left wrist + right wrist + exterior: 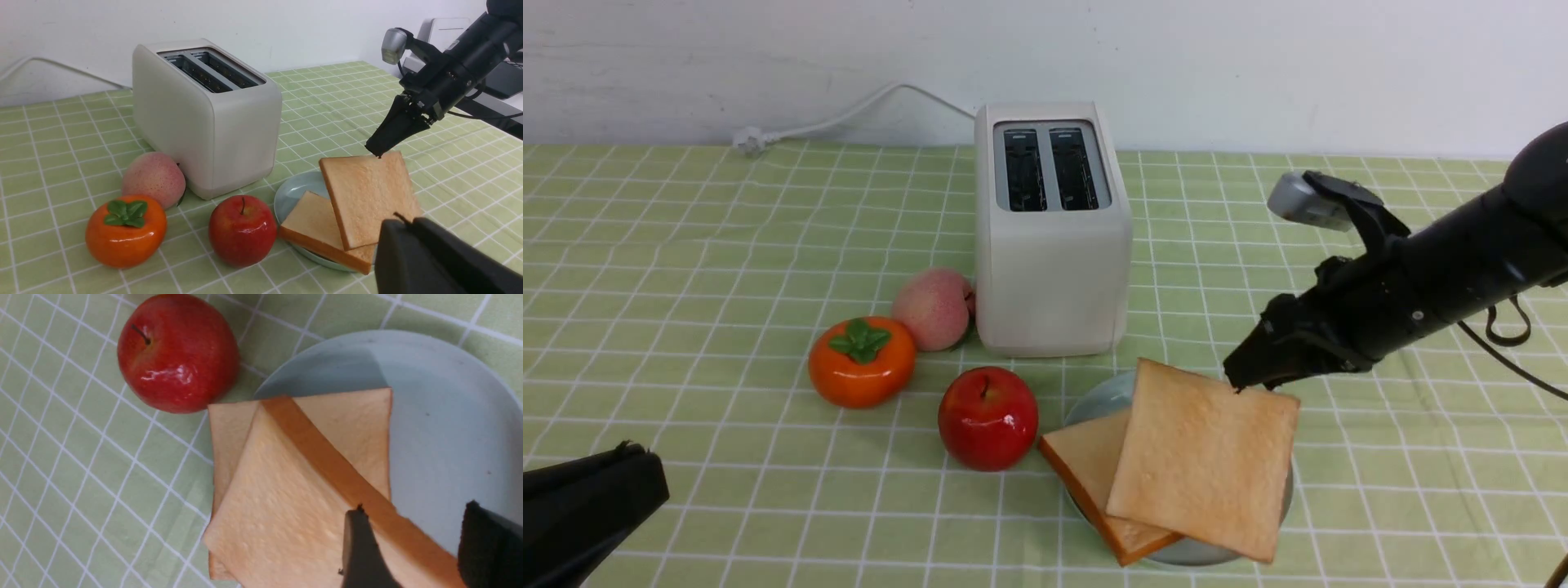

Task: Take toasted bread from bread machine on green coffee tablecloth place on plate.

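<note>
The cream bread machine (pixel 1049 245) stands on the green coffee tablecloth (pixel 686 245), both slots empty. In front of it is the pale blue plate (pixel 1103 396). One slice of toasted bread (pixel 1086 461) lies flat on the plate. A second slice (pixel 1205 461) leans tilted across it, its far edge raised. My right gripper (pixel 1241 376) is at that raised edge. In the right wrist view my right gripper (pixel 412 508) is open, its jaws astride the orange crust (pixel 327 465) with a gap on one side. My left gripper (pixel 404 222) is shut and empty, high at the near left.
A red apple (pixel 988 418) sits just left of the plate. An orange persimmon (pixel 861 362) and a peach (pixel 934 309) lie left of the bread machine. The white power cord (pixel 849 114) runs along the back wall.
</note>
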`<control>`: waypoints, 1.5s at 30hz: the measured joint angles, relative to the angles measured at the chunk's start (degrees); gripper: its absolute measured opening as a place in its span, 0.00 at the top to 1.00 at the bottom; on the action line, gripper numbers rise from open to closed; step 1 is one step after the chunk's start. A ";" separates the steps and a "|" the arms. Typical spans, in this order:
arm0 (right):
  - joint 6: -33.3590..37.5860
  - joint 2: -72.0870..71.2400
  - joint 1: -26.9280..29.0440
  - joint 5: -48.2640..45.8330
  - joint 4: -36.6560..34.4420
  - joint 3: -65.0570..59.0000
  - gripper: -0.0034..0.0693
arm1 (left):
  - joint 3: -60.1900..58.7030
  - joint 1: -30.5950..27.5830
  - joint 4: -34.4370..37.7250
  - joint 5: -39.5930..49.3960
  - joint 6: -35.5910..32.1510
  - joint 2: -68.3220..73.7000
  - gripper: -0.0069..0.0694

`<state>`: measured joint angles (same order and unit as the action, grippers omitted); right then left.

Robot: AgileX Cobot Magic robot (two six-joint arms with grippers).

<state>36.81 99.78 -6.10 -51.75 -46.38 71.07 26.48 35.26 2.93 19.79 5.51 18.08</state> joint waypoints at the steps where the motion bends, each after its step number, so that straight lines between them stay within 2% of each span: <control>1: 0.00 0.00 0.32 0.00 0.00 0.00 0.49 | 0.00 0.00 0.00 0.00 0.00 0.00 0.89; 8: 0.14 0.00 1.46 1.58 -0.68 0.00 0.49 | 0.00 0.00 0.00 0.00 0.00 0.00 0.89; 12: 0.14 -0.96 1.46 -0.98 -0.94 1.03 0.51 | 0.00 0.00 -0.26 -0.11 0.00 0.00 0.89; 16: -1.91 -4.64 1.46 -5.83 0.67 3.38 0.60 | 0.00 0.00 -0.71 -0.44 0.00 0.00 0.89; 18: -4.33 -10.72 1.46 -9.29 4.04 4.64 0.75 | 0.00 0.00 -0.71 -1.42 0.00 0.00 0.90; 21: -5.51 -15.96 1.46 -11.63 7.55 4.63 0.86 | 0.00 0.00 -0.73 -2.41 0.00 0.00 0.91; 22: -6.34 -20.18 1.46 -13.74 10.79 4.63 0.93 | 0.00 0.00 -0.73 -2.83 0.05 0.00 0.93; 24: -7.91 -25.00 1.46 -15.90 14.29 4.49 0.97 | 0.00 0.00 -0.73 -3.05 0.05 0.00 0.93; 29: -13.15 -39.88 1.46 -19.26 22.50 0.16 0.96 | 0.00 0.00 -0.73 -3.67 0.05 -1.05 0.93; 37: -18.83 -63.60 1.46 -19.97 26.36 -14.20 0.96 | -0.24 0.00 -0.73 -1.50 0.10 -10.15 0.93; 40: -21.54 -71.68 1.46 -18.76 26.42 -19.98 0.96 | -1.71 0.00 -0.73 -0.55 0.10 -12.36 0.93; 45: -26.24 -87.40 1.46 -7.69 26.48 -33.19 0.95 | -8.98 0.00 -0.73 0.44 0.21 -13.55 0.93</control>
<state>10.57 12.39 -4.65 -59.44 -19.90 37.89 17.50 35.26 2.21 20.23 5.72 4.53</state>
